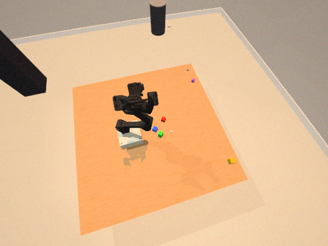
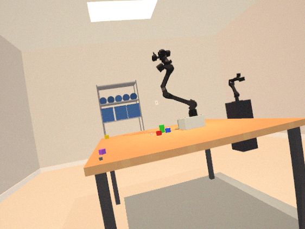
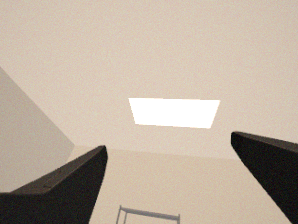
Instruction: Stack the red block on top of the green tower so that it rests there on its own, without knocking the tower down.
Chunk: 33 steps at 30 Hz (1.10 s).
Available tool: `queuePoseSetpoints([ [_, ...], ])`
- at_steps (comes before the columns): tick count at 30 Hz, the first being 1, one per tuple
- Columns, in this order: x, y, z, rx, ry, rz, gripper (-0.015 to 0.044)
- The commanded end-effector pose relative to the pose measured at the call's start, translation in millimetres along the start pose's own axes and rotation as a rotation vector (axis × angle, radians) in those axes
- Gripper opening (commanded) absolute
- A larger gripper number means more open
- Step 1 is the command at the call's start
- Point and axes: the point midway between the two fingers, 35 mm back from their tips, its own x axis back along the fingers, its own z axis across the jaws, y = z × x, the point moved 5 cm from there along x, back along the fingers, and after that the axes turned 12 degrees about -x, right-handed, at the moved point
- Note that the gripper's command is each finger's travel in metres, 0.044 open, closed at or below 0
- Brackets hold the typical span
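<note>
The red block [image 1: 163,119] [image 2: 158,133] lies on the table. The green tower [image 1: 160,134] [image 2: 161,128] stands upright a short way from it, taller than it is wide. In the exterior view the red block is in front of the tower's lower left part. My gripper [image 1: 136,101] [image 2: 161,54] [image 3: 169,144] is open and empty, high above the table. Its fingers point up toward the ceiling in the wrist view. No block shows in the wrist view.
A blue block [image 1: 154,129] [image 2: 167,130] lies close to the green tower. A small white object [image 1: 171,132] [image 2: 151,133] lies on its other side. The pale base box [image 1: 130,141] [image 2: 191,122] is nearby. Yellow [image 1: 231,161] [image 2: 106,137] and purple [image 1: 193,80] [image 2: 102,151] blocks lie near table edges.
</note>
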Motion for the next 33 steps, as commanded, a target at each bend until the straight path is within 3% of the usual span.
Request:
queuePoseSetpoints([
  [1,6.5,26.8,-49.8,0.075,-0.146,-0.118,0.0440],
  [9,29.1,76.0,-115.3,0.325,-0.371,-0.274,0.0440],
  [18,81.4,150.8,-161.6,0.570,-0.647,-0.490,0.0440],
  [33,204.9,266.0,-139.8,0.984,-1.077,-0.896,0.0440],
])
